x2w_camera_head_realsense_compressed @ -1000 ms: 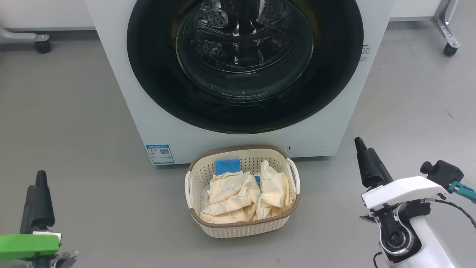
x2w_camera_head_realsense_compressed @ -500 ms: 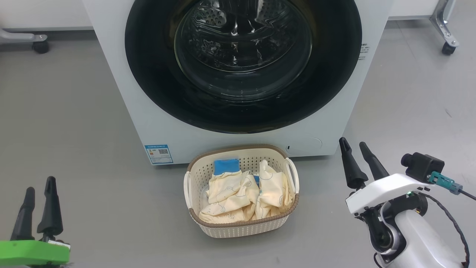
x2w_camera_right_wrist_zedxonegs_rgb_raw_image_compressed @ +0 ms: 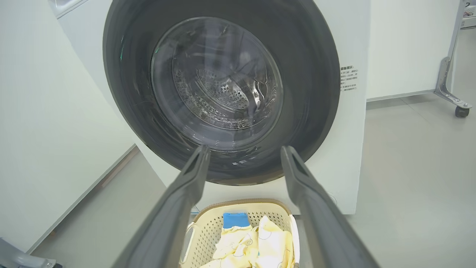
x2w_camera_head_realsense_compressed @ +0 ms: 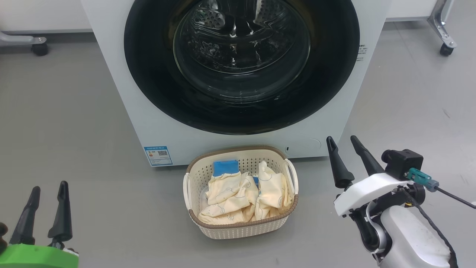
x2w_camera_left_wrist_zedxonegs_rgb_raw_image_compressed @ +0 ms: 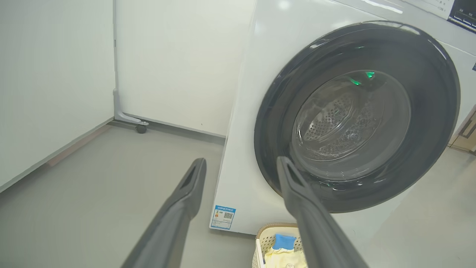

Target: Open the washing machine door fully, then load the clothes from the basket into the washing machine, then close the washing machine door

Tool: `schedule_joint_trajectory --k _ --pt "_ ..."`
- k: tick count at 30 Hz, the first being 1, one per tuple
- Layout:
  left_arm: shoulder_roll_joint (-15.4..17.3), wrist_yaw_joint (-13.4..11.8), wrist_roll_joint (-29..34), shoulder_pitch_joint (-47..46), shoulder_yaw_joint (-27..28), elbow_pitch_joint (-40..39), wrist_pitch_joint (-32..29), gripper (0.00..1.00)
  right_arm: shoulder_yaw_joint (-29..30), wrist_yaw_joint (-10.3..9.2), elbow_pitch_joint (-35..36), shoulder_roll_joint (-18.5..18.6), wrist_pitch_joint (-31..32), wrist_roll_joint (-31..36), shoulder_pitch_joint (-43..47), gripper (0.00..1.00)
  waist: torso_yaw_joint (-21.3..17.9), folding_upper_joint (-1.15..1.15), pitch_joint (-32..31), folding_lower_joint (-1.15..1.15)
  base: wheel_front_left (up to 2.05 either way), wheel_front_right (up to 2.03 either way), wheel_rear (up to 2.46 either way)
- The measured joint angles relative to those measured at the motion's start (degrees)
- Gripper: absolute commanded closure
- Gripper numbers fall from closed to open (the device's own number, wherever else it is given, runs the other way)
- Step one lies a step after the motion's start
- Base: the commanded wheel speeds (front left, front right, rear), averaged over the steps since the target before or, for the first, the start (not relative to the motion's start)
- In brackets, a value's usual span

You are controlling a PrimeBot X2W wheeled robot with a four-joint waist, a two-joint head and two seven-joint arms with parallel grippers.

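Observation:
The white washing machine [x2w_camera_head_realsense_compressed: 130, 111] stands ahead, and its door [x2w_camera_head_realsense_compressed: 327, 74], black-rimmed with a glass bowl centre, lies closed flat against the front. On the floor just before it sits the cream basket [x2w_camera_head_realsense_compressed: 241, 229], holding pale yellow clothes [x2w_camera_head_realsense_compressed: 238, 197] with a blue cuff. My left gripper [x2w_camera_head_realsense_compressed: 50, 186] hovers open at the lower left, well left of the basket. My right gripper [x2w_camera_head_realsense_compressed: 341, 138] is open to the right of the basket, near the machine's lower right corner. Both wrist views look at the door [x2w_camera_left_wrist_zedxonegs_rgb_raw_image_compressed: 431, 130] [x2w_camera_right_wrist_zedxonegs_rgb_raw_image_compressed: 312, 93] between spread, empty fingers.
A blue label sticker [x2w_camera_head_realsense_compressed: 158, 155] marks the machine's lower left front. Wheeled metal frame feet stand at the back left [x2w_camera_head_realsense_compressed: 37, 48] and back right [x2w_camera_head_realsense_compressed: 442, 48]. Grey floor spreads on both sides of the machine. A white wall [x2w_camera_left_wrist_zedxonegs_rgb_raw_image_compressed: 55, 74] runs along the left.
Both grippers have turned so their two fingers show apart. The right gripper has moved left toward the machine's corner; the left has shifted slightly right and lower. Basket and door unchanged.

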State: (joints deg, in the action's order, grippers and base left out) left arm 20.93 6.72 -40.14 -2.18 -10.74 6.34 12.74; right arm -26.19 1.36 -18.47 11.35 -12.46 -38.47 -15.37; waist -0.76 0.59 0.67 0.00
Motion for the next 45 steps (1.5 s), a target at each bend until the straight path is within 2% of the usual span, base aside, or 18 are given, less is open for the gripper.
schedule_joint_trajectory --k 5,11,25,45 --pt "0.42 0.04 4.22 -0.1 -0.15 0.02 0.99 0.0 -1.74 -0.92 -0.78 0.41 -1.1 3.55 -0.8 0.0 -0.06 0.0 -0.06 0.0 0.0 0.0 0.0" --pt "0.32 0.26 6.97 -0.2 0.36 0.21 1.49 0.0 -2.64 -1.02 -1.9 0.71 -1.76 5.73 -1.5 0.0 -0.04 0.0 -0.14 0.0 0.0 0.0 0.0" --pt "-2.5 0.26 6.73 -0.23 2.67 2.08 1.49 0.0 -2.79 -1.42 -3.31 0.3 -1.76 6.16 -1.51 0.0 -0.05 0.0 -0.24 0.0 0.0 0.0 0.0" --pt "-2.7 0.26 7.44 -0.23 3.37 3.34 1.51 0.0 -2.66 -1.31 -3.96 -0.37 -1.76 6.65 -1.51 0.0 -0.22 0.0 -0.42 0.0 0.0 0.0 0.0"
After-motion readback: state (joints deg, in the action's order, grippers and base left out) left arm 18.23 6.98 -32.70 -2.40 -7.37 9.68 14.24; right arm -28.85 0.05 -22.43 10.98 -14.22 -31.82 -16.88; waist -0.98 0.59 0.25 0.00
